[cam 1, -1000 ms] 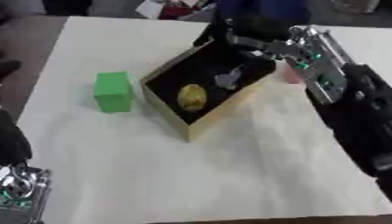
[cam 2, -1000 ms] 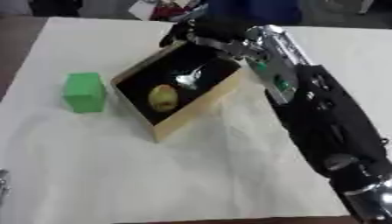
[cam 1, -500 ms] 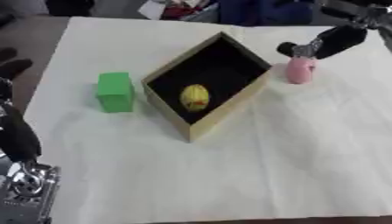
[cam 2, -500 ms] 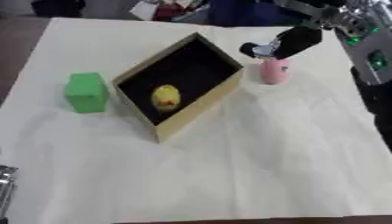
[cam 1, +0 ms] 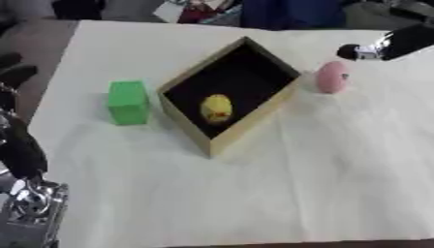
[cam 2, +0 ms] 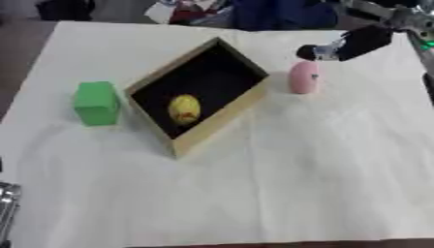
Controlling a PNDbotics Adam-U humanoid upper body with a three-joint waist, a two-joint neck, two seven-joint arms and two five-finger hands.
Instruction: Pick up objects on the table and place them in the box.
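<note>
A tan box (cam 1: 254, 114) with a dark inside lies askew at the table's middle, with a yellow egg-shaped thing (cam 1: 216, 107) in it. To its left stands a green cube (cam 1: 129, 101), and to its right stands a pink rounded thing (cam 2: 302, 77). My right hand (cam 2: 349, 44) hovers above and to the right of the pink thing, apart from it, fingers stretched out and holding nothing. At the left edge my left hand (cam 1: 19, 145) rests open, fingers up, away from all objects.
A white cloth (cam 1: 297, 193) covers the table, its near half bare. Dark floor shows past the left edge. People's clothing (cam 2: 271, 12) lines the far edge. My left arm's silver wrist (cam 1: 30, 213) fills the lower left corner.
My right hand has left the space over the box, passed the pink thing and drawn back to the upper right. The yellow thing, cube and pink thing have stayed put.
</note>
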